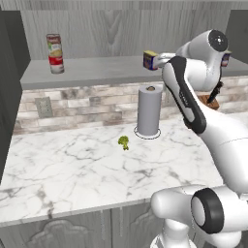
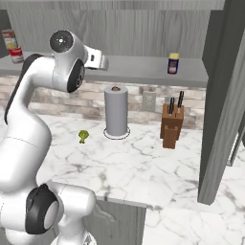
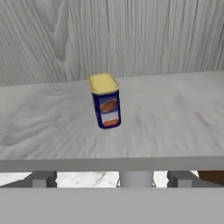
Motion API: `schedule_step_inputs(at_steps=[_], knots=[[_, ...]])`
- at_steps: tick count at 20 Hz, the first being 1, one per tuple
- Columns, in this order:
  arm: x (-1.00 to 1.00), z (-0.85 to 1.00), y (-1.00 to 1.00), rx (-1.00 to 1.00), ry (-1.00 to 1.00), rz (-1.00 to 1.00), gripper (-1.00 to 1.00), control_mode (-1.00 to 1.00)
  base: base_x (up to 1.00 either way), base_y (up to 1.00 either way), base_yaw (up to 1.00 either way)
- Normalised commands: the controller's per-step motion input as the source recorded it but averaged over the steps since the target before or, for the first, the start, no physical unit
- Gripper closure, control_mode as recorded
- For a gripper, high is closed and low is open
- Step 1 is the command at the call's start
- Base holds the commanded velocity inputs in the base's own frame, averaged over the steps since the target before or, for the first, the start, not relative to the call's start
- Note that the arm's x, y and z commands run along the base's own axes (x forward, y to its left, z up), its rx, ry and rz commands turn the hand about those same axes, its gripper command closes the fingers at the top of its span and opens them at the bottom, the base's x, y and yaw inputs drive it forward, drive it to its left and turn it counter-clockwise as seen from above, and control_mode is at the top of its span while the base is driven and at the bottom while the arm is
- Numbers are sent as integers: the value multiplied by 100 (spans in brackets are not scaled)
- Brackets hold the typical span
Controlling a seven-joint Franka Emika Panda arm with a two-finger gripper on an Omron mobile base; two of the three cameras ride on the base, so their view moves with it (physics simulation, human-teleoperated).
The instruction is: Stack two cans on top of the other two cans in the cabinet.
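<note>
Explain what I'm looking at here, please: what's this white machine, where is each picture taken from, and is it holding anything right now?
The white machine is a robot arm on a driving base. Two pictures come from cameras on that base, behind the arm to its left and right; the third looks out from the hand. Its two fingers stand wide open, holding nothing, facing a blue tin with a yellow top on the cabinet shelf. At the shelf's left end a red-and-yellow can sits stacked on a red-and-white can; a second blue tin stands further right. On the marble counter below: a paper-towel roll, a knife block and a small green vegetable.
</note>
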Motion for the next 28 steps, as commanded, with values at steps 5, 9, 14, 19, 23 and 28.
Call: schedule_step_inputs(at_steps=[5, 9, 14, 19, 23, 28], knots=[[24, 0, 0, 0, 3, 6, -100, -100, 0, 0, 0], [29, -1, 0, 0, 0, 8, -100, -100, 0, 0, 0], [27, -4, 1, 0, 0, 6, -100, -100, 0, 0, 0], [24, -7, 0, -1, 0, 5, -100, -100, 0, 0, 0], [22, -5, 0, -3, 0, 1, -100, -100, 0, 0, 0], [20, -1, 3, -1, 0, 1, -100, -100, 0, 0, 0]])
